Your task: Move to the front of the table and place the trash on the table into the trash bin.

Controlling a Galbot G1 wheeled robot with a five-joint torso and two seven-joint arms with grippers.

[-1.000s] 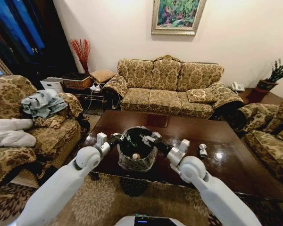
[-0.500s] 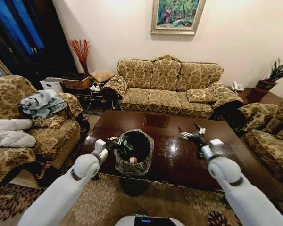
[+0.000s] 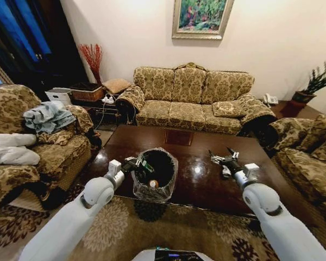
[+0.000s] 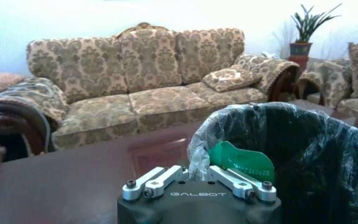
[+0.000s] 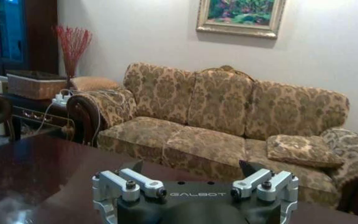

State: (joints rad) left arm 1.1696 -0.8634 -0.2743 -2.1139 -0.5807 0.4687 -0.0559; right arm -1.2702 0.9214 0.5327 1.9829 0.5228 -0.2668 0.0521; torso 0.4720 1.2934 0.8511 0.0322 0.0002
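The black trash bin with its crinkly clear bag stands on the dark glossy table, near the front edge. My left gripper is at the bin's near-left rim, and in the left wrist view the left gripper is shut on the bag's edge. A green labelled item sits just inside the rim, and a small whitish-orange piece lies at the bottom. My right gripper hangs open over the table's right half. A small silvery-white piece of trash stands just below and in front of its fingers.
A patterned sofa runs along the table's far side, with armchairs at left and right. A side table with a basket stands at the back left. A patterned rug lies under the table's near edge.
My right arm swung away from the bin to the right and now hovers open by the small piece of trash. The left gripper stays on the bin's rim.
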